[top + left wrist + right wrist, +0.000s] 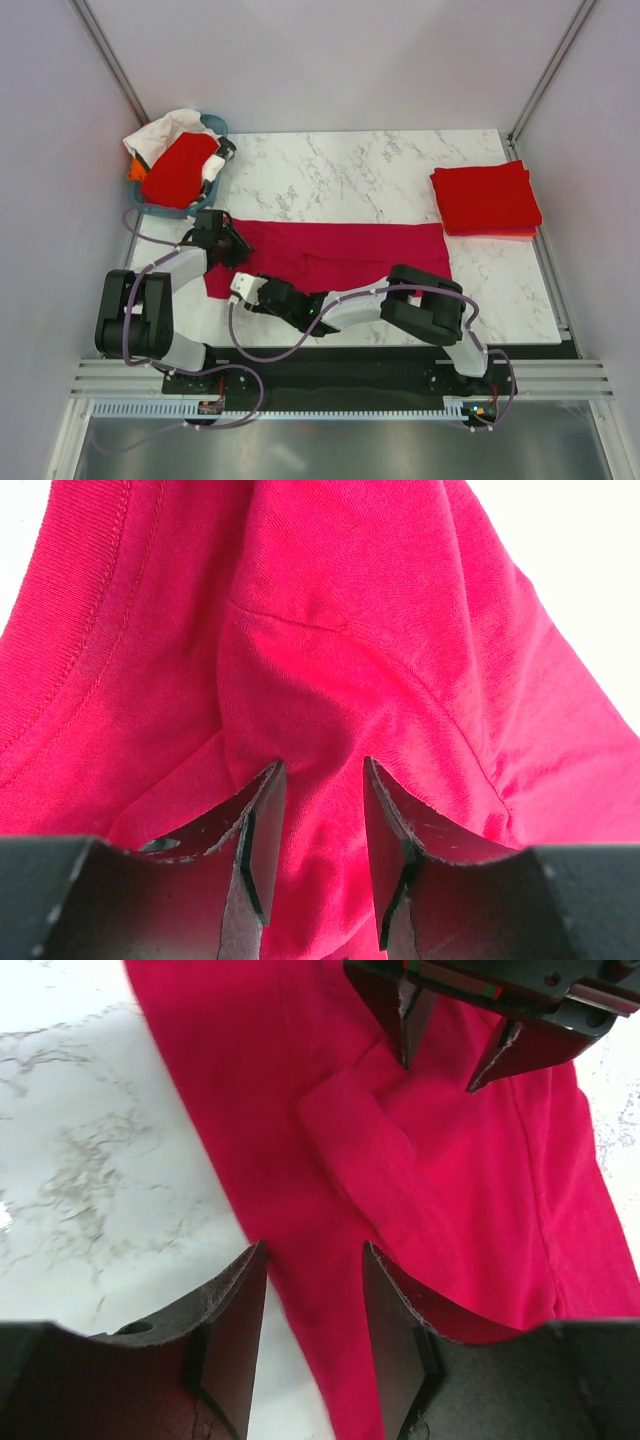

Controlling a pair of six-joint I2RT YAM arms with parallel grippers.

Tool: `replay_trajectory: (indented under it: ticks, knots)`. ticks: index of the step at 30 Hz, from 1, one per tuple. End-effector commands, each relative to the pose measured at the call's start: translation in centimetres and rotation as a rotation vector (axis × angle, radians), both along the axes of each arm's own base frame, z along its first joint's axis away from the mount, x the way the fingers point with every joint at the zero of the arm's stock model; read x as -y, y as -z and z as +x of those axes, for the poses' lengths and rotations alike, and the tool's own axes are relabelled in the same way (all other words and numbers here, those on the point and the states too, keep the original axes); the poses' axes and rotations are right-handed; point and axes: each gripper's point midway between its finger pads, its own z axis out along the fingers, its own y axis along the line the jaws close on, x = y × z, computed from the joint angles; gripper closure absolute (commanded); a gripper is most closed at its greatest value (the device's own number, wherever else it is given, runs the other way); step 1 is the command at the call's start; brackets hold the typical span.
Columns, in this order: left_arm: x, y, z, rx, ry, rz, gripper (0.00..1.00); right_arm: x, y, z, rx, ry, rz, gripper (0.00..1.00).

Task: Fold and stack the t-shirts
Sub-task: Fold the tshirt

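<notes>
Crimson-pink t-shirt fills the gap of my left claw. Jaws are apart, nothing clamped, and a raised ridge of cloth runs up between them. The tips look to sit on the fabric, but I can't confirm contact from this angle.

Right claw is also released, jaws apart, straddling the shirt's edge. One jaw is over the marble table, the other over cloth. Just ahead of it the cloth doubles over on itself. My left claw is just beyond that, near the right one but not touching.

The shirt lies spread on the table, stretching away to the right of both claws.

Well off to the far right sits a stack of folded red t-shirts. Beyond and to the left of my left claw is a teal basket, holding another red t-shirt and a white cloth.
</notes>
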Motion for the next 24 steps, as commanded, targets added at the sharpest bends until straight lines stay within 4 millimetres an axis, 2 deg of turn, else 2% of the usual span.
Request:
replay_trajectory:
  ticks: [1, 11, 15, 24]
  knots:
    - [0.0, 0.8, -0.7, -0.052, 0.004, 0.008, 0.55, -1.5, -2.4, 1.3, 0.071, 0.045, 0.072, 0.5]
    - [0.0, 0.8, -0.6, -0.052, 0.007, 0.008, 0.55, -2.6, -2.9, 1.8, 0.068, 0.059, 0.107, 0.49]
    - [-0.1, 0.9, -0.6, -0.053, 0.004, 0.009, 0.55, -3.0, -2.5, 1.6, 0.063, 0.05, 0.108, 0.48]
    - [0.0, 1.0, -0.6, -0.058, 0.006, 0.01, 0.55, -2.9, -0.9, 3.4, 0.049, 0.092, 0.1, 0.5]
